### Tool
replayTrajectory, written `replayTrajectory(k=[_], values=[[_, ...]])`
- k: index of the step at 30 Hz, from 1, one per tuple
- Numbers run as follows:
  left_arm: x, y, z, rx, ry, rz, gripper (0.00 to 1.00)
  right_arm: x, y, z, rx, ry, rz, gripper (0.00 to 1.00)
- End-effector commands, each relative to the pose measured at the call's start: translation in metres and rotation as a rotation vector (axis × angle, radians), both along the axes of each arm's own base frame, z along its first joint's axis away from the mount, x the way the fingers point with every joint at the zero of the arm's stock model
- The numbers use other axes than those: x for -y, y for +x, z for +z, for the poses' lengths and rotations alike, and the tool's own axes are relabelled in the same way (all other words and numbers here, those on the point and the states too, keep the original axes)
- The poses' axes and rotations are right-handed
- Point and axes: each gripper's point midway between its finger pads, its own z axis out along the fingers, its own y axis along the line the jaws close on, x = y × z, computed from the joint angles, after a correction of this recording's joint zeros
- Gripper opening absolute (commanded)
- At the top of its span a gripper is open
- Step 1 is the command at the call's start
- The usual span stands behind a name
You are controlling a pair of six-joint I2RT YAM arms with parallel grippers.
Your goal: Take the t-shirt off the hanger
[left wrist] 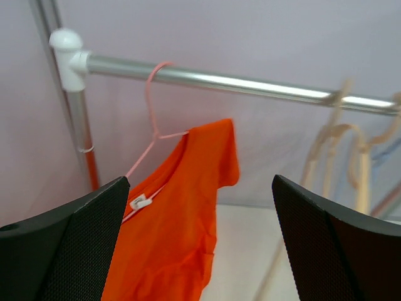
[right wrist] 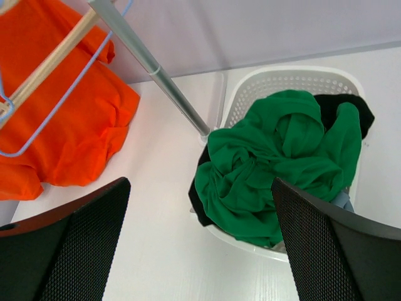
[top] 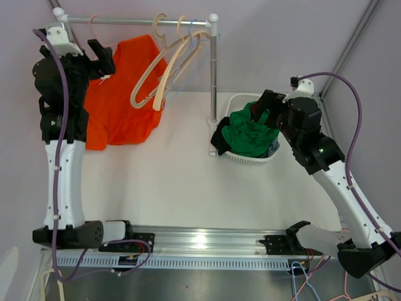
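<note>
An orange t-shirt [top: 125,94] hangs on a thin pink hanger [top: 94,25] at the left end of the metal rail [top: 138,22], its hem resting on the table. My left gripper [top: 105,61] is open and empty, raised just left of the shirt's collar. In the left wrist view the shirt [left wrist: 182,219] and pink hanger [left wrist: 150,106] sit between and beyond the open gripper [left wrist: 200,183], apart from it. My right gripper [top: 263,103] is open and empty above the laundry basket; the right wrist view shows the gripper [right wrist: 200,188] open too.
Several empty beige hangers [top: 166,69] hang on the rail to the right of the shirt. The rail's right post [top: 214,69] stands beside a white basket [top: 250,160] holding a green garment [top: 250,135] and dark clothes.
</note>
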Motion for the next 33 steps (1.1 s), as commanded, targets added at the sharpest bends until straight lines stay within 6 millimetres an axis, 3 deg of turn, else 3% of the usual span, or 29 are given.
replayTrajectory(k=[1, 6, 7, 8, 9, 12, 19, 21, 25, 29, 30, 31, 33], values=[[-0.041, 0.058, -0.066, -0.175, -0.046, 0.112, 1.0, -0.004, 0.0, 0.034, 0.075, 0.027, 0.021, 0.99], [-0.062, 0.089, -0.08, -0.204, -0.077, 0.089, 0.99, -0.009, 0.004, 0.041, 0.095, 0.018, 0.045, 0.99], [-0.062, 0.091, -0.07, -0.183, -0.074, 0.083, 1.0, -0.009, 0.005, 0.042, 0.1, 0.017, 0.047, 1.0], [-0.065, 0.101, -0.079, -0.204, -0.075, 0.079, 0.99, -0.011, 0.007, 0.043, 0.106, 0.017, 0.05, 0.99], [-0.067, 0.102, -0.065, -0.18, -0.068, 0.086, 0.99, -0.012, 0.008, 0.045, 0.113, 0.015, 0.055, 1.0], [-0.074, 0.122, -0.073, -0.196, -0.071, 0.085, 0.98, -0.014, 0.015, 0.046, 0.113, 0.001, 0.059, 0.99], [-0.071, 0.15, -0.074, -0.15, -0.083, 0.049, 0.96, -0.021, 0.023, 0.037, 0.102, -0.004, 0.075, 0.99], [-0.069, 0.154, -0.067, -0.135, -0.088, 0.03, 0.92, -0.02, 0.025, 0.035, 0.104, -0.006, 0.069, 0.99], [-0.068, 0.171, -0.075, -0.175, -0.116, 0.005, 0.76, -0.019, 0.028, 0.029, 0.094, -0.004, 0.069, 1.0], [-0.068, 0.179, -0.082, -0.194, -0.116, -0.003, 0.73, -0.019, 0.027, 0.03, 0.097, 0.001, 0.071, 0.99], [-0.067, 0.179, -0.083, -0.196, -0.119, -0.006, 0.66, -0.019, 0.027, 0.031, 0.098, 0.001, 0.069, 1.0], [-0.066, 0.179, -0.082, -0.195, -0.125, -0.014, 0.46, -0.019, 0.027, 0.031, 0.1, 0.002, 0.069, 0.99], [-0.065, 0.182, -0.087, -0.211, -0.145, -0.018, 0.34, -0.017, 0.027, 0.032, 0.101, 0.002, 0.065, 0.99]])
